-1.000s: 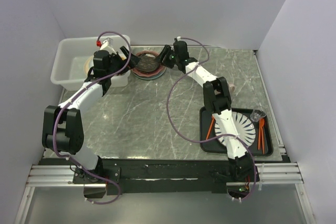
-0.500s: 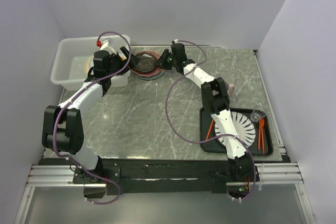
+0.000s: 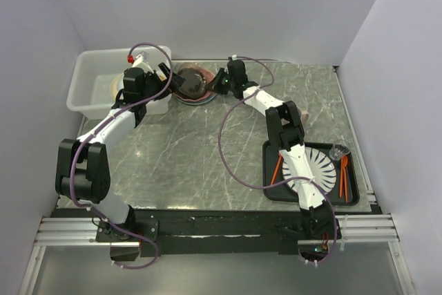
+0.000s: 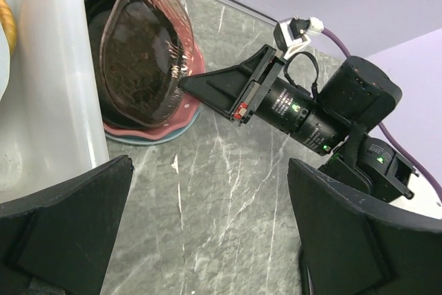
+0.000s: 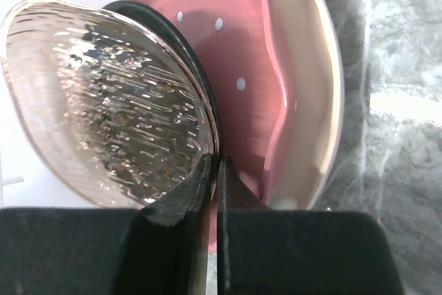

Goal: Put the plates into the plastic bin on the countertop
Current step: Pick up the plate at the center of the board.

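Brown plate [image 5: 103, 101] aslant in right tool [image 5: 215, 170]

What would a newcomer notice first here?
The right end effector pinches the rim of a dark textured plate, tilted up off the plate stack at the far edge of the countertop, beside the plastic bin. The left end effector hangs open; a striped plate sits on the black tray at near right.

A: Stack status?
B: Dark brown textured pink-rimmed plate [image 4: 141, 53] tilted up steeply over pink white-dotted plate [image 5: 235, 53], with pale plate [image 5: 321, 67] at the bottom. All on grey-green marble countertop [image 3: 193, 150], just right of translucent white plastic bin [image 3: 86, 77].
A: Bin?
B: Tan-rimmed plate [image 3: 114, 86] inside.
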Tool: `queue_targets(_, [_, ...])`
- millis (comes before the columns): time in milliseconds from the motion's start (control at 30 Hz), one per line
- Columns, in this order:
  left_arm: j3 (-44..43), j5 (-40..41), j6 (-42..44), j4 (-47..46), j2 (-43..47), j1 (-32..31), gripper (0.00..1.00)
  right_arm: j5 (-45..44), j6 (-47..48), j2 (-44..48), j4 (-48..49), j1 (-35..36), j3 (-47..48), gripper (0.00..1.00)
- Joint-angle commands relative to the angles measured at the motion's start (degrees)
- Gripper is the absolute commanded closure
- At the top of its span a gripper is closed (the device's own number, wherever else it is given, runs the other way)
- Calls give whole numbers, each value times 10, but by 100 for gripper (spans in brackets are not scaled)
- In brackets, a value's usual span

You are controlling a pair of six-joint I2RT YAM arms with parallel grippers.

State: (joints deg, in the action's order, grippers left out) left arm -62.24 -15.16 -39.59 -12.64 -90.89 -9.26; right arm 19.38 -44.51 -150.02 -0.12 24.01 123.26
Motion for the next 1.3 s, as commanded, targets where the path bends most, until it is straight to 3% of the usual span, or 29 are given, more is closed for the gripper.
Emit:
queue_targets(0, [0, -9, 15, -25, 12, -2, 1, 7, 17, 58, -1, -7, -26, 99])
queue_targets(333, [5, -31, 13, -41, 12, -2, 1, 35, 1, 119, 78, -20, -109, 100])
queue_targets(800, [2, -92, 7, -79, -17, -1, 0, 66, -2, 139, 100, -31, -123, 100])
queue_targets(1267, [-5, -116, 3, -89, -44, -1, 1, 100, -29, 240, 208, -61, -284, 100])
